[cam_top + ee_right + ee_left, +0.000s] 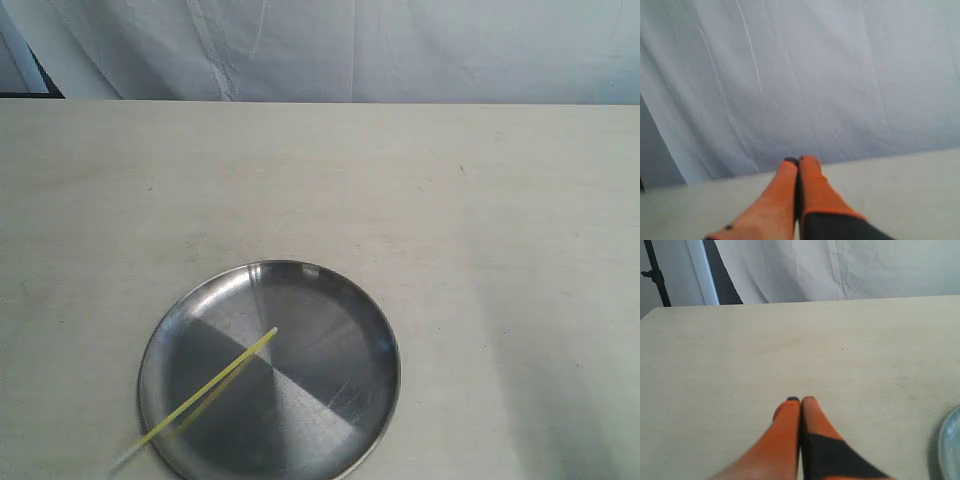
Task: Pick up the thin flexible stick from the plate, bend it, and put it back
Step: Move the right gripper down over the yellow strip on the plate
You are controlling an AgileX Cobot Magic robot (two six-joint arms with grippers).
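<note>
A round silver metal plate (pixel 330 400) lies on the pale table near the front edge of the exterior view. The thin yellow stick (pixel 210 390) lies straight across its left half, one end near the plate's middle and the pale other end poking over the left rim. Neither arm shows in the exterior view. In the left wrist view my left gripper (pixel 800 400) is shut with nothing in it, above bare table, and a sliver of the plate's rim (pixel 949 445) shows at the frame's edge. My right gripper (pixel 798 161) is also shut and empty, pointing toward the backdrop.
A wrinkled white cloth backdrop (pixel 350 50) hangs behind the table's far edge. A dark stand (pixel 652 270) is at the back left corner in the left wrist view. Pale tabletop (pixel 450 200) stretches behind and right of the plate.
</note>
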